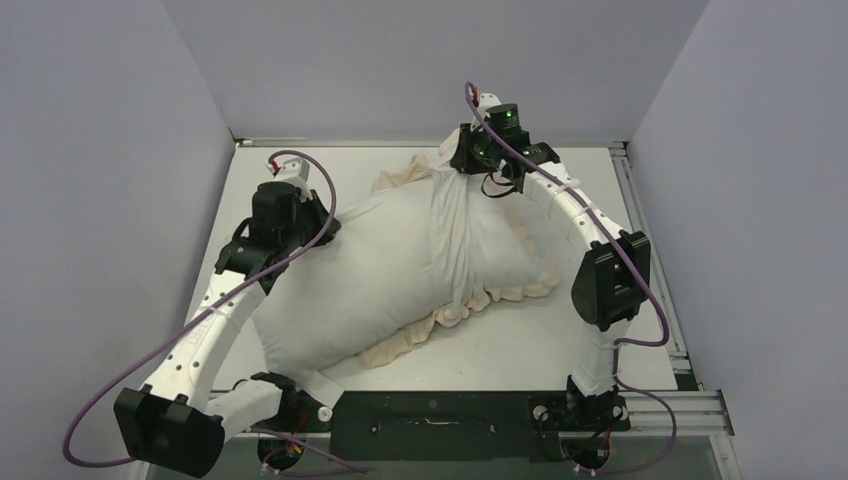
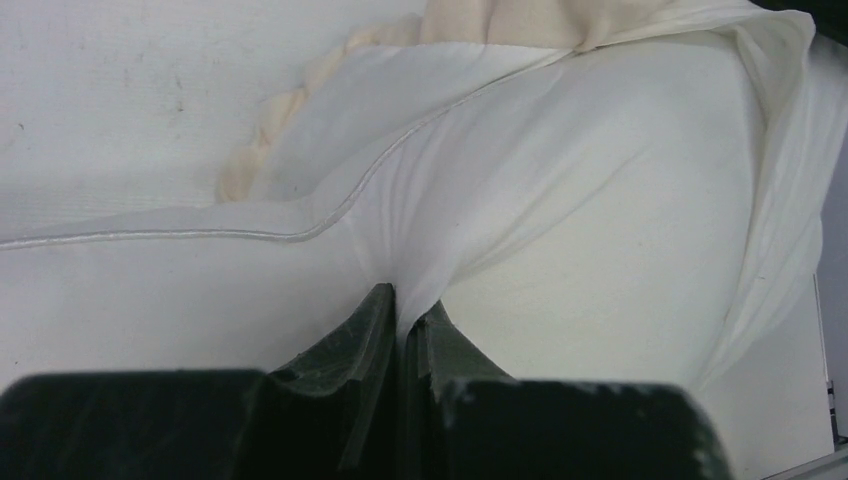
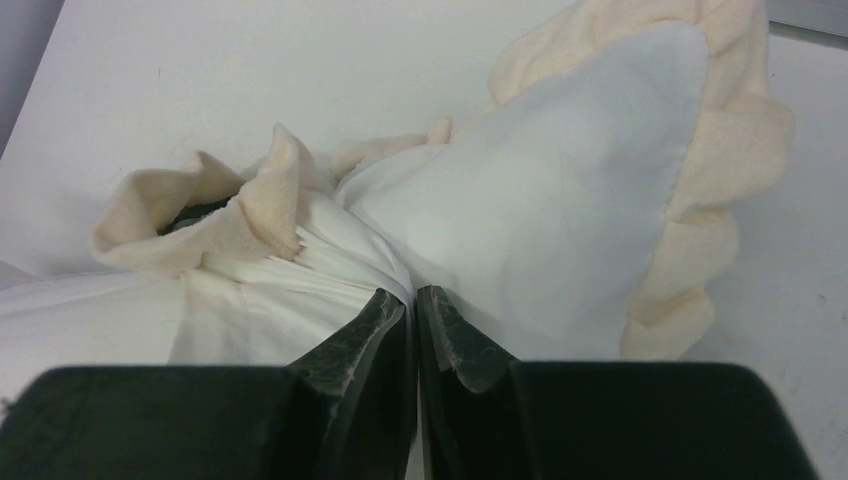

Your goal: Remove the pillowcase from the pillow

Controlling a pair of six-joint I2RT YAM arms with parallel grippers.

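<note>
The pillow (image 1: 340, 290) lies slantwise across the table, plump and white, with its left half bare. The pillowcase (image 1: 500, 255) covers its right part, white face up, and its cream frill (image 1: 420, 335) spills out along the near side. A bunched band of the case (image 1: 455, 240) stretches tight up to my right gripper (image 1: 455, 168). That gripper (image 3: 411, 293) is shut on the gathered white pillowcase (image 3: 560, 200) beside the frill (image 3: 720, 250). My left gripper (image 1: 322, 225) sits at the pillow's left end. It (image 2: 408, 300) is shut on a pinch of the pillow (image 2: 560, 230). The pillowcase (image 2: 790, 180) hangs at the right.
The white table (image 1: 560, 350) is walled on three sides by grey panels. A metal rail (image 1: 655, 260) runs down its right edge. A black mounting plate (image 1: 430, 412) lies at the near edge between the two arm bases.
</note>
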